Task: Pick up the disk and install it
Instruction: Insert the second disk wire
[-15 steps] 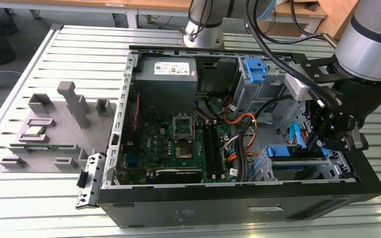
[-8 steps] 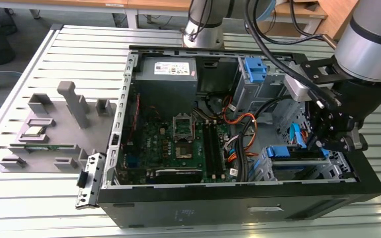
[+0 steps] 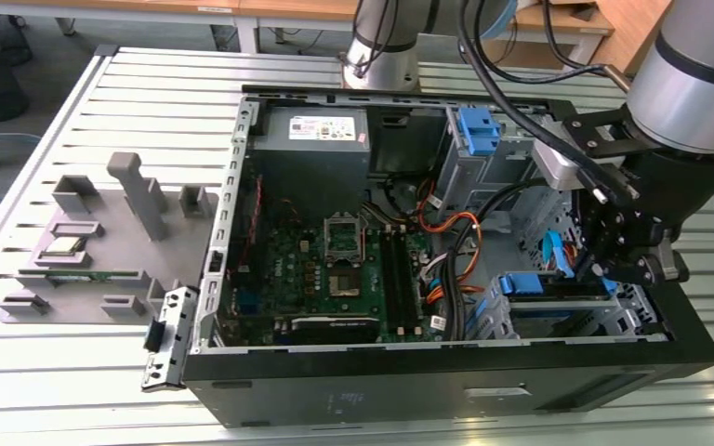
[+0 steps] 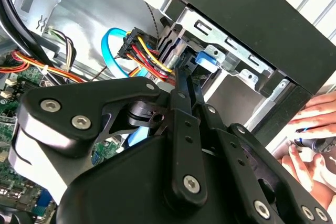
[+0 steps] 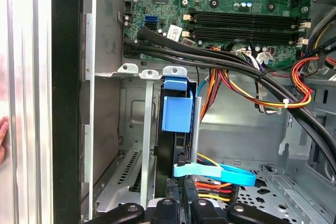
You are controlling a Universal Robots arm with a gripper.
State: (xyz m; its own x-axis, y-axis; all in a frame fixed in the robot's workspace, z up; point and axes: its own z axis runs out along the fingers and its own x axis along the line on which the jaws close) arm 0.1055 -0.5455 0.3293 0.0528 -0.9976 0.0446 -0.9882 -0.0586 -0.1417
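The disk (image 5: pixel 170 140) stands on edge in the drive cage (image 5: pixel 131 129) at the case's front corner, on the exterior view's right. I see it edge-on as a dark slab with its blue bracket (image 5: pixel 176 111) on the end; the label face is hidden. In the exterior view the disk's blue bracket (image 3: pixel 524 283) sits in the cage just beside my gripper (image 3: pixel 615 277). In both wrist views my gripper (image 5: pixel 186 196) (image 4: pixel 184 77) is shut, thin fingers together, tips at the disk's cabled end. I cannot tell if they touch it.
A blue data cable (image 5: pixel 215 172) and red-yellow power wires (image 4: pixel 144 51) crowd the cage by the fingers. Thick black cables (image 5: pixel 220 61) cross above the motherboard (image 3: pixel 332 260). A second blue bracket (image 3: pixel 479 130) sits in the other bay. A person's hand (image 4: pixel 312 129) rests outside the case wall.
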